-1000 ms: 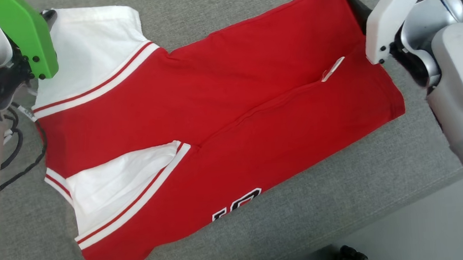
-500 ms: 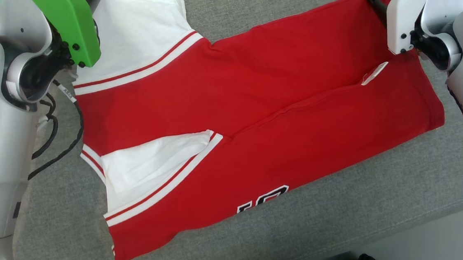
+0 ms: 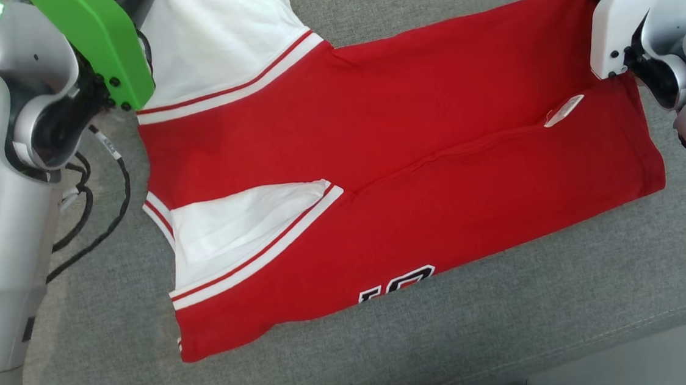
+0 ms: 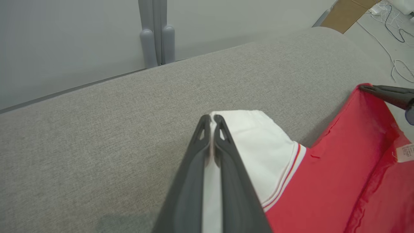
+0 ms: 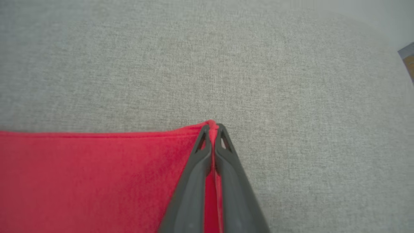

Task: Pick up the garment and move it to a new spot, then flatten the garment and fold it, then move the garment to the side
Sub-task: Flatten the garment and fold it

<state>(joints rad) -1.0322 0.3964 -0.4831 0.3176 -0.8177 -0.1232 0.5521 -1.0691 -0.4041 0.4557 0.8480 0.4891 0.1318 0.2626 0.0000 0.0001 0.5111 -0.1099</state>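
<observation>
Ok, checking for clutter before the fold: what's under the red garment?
The grey upholstered surface shows around the garment, so it lies on that. Anything directly beneath the cloth is covered.

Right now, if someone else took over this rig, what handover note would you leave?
Left claw: shut on the garment's white sleeve, far left.
Right claw: shut on its red hem corner, far right.
Garment: lying mostly on the grey cushion, sleeve held up at the left claw, apparently folded once lengthwise.
Left: finish folding with the pinched edge, then move it aside.
</observation>
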